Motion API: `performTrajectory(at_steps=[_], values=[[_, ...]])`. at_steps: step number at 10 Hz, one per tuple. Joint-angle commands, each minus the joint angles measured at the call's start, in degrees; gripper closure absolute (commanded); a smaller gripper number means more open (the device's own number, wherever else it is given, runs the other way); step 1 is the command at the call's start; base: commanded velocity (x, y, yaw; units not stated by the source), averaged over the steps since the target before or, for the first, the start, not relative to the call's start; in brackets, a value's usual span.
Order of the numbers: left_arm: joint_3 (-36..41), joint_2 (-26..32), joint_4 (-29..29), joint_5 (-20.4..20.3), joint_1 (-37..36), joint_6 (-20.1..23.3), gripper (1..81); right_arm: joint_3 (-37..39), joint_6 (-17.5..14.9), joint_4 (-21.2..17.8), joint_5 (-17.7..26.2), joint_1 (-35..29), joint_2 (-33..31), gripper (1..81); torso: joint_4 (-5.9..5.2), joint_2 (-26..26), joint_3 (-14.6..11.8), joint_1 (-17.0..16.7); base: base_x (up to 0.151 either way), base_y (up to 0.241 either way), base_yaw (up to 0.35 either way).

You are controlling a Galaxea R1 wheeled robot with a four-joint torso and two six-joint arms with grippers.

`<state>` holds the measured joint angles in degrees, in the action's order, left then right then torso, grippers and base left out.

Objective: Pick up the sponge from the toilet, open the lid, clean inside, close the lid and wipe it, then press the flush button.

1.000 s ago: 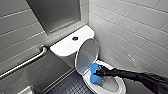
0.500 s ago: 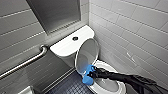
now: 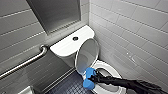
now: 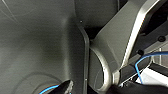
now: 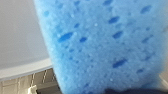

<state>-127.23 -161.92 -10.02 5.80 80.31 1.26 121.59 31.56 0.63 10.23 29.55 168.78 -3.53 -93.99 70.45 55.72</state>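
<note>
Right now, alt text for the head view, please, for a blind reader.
The right end effector holds a blue sponge at the rim of a white toilet, lid raised. A metal grab bar runs along the tiled wall beside it.

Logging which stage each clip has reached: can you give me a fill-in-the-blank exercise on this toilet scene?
1. The lid is not closed but ___.
2. The right claw grips a sponge whose colour is ___.
3. The round flush button sits on top of the white ___.
Missing words: open; blue; tank.
</note>
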Motion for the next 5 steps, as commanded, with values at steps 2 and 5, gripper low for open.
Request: performTrajectory(at_steps=[2, 5], values=[[0.93, 0.10, 0.09, 4.83, 1.21, 0.06, 1.0, -16.47, 0.51, -0.19, 4.63, 0.03, -12.11, 81.1, 0.00, 0.00, 0.00, 0.00, 0.000, 0.000, 0.000], [1.02, 0.18, 0.01, 4.75, 1.21, 0.06, 1.0, -20.87, 0.52, -0.19, 2.25, 2.93, -18.09, 81.1, 0.00, 0.00, 0.00, 0.00, 0.000, 0.000, 0.000]])
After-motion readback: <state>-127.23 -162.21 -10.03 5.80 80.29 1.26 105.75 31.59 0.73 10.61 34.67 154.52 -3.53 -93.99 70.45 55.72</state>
